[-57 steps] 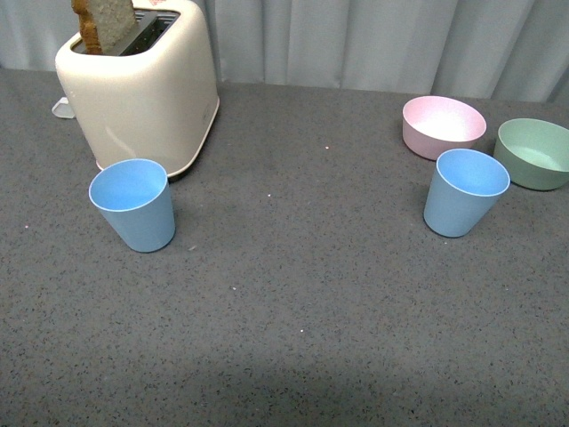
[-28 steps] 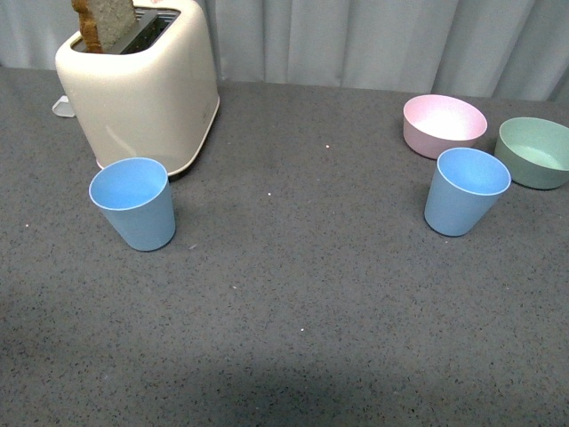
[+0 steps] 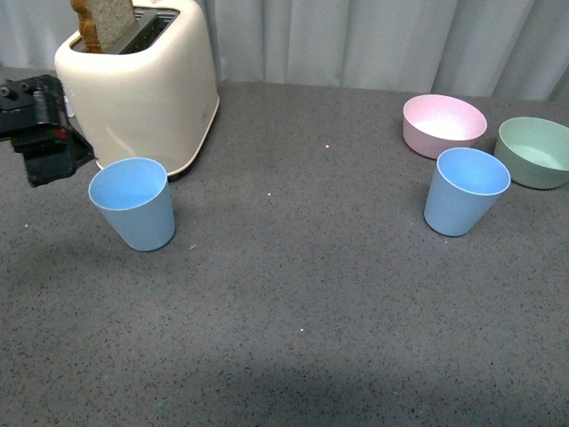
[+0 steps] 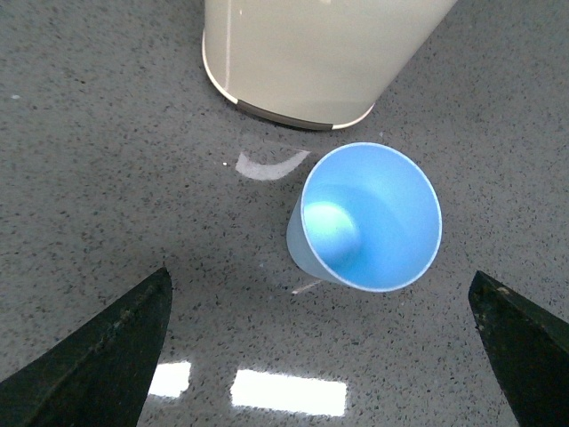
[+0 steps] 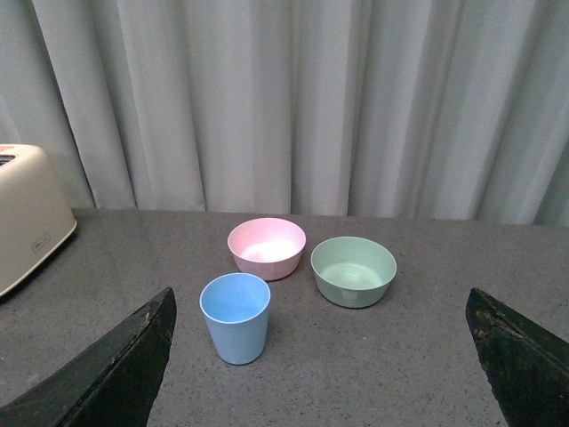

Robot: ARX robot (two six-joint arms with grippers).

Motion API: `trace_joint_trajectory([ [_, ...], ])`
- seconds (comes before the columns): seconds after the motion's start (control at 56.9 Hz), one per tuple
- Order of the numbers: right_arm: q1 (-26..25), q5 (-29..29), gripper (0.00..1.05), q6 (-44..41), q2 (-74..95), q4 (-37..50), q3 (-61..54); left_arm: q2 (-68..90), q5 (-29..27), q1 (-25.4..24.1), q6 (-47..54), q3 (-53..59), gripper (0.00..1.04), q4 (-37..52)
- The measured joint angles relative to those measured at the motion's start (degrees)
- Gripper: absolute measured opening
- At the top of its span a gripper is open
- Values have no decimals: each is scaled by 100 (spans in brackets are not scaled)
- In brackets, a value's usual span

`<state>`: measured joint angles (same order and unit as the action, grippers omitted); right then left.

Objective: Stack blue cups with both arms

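Two light blue cups stand upright on the grey table. The left cup (image 3: pixel 132 203) stands just in front of the toaster; it also shows in the left wrist view (image 4: pixel 366 218). The right cup (image 3: pixel 464 190) stands in front of the bowls and shows in the right wrist view (image 5: pixel 236 317). My left gripper (image 3: pixel 44 142) is at the far left edge, beside and above the left cup, open and empty; in its wrist view (image 4: pixel 324 356) the cup lies ahead of the spread jaws. My right gripper (image 5: pixel 324 356) is open, back from the right cup, and out of the front view.
A cream toaster (image 3: pixel 142 84) with a slice of bread (image 3: pixel 105 20) stands at the back left. A pink bowl (image 3: pixel 444 124) and a green bowl (image 3: pixel 536 151) sit behind the right cup. A grey curtain (image 3: pixel 382 40) hangs behind the table.
My left gripper has come into the front view at the far left, next to the toaster. The cups and bowls have not moved.
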<state>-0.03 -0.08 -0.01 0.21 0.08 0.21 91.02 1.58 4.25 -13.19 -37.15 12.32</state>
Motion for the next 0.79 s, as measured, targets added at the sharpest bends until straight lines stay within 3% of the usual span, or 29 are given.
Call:
trace_joint_trajectory([
  [0.246, 0, 0, 95, 0, 0, 0, 0, 1250, 232, 39, -516, -1073, 98, -1036],
  [0.563, 0, 0, 95, 0, 0, 0, 0, 2017, 205, 37, -914, -1843, 98, -1502],
  [0.791, 0, 0, 95, 0, 0, 0, 0, 2170, 275, 37, -1056, -2063, 65, -1644],
])
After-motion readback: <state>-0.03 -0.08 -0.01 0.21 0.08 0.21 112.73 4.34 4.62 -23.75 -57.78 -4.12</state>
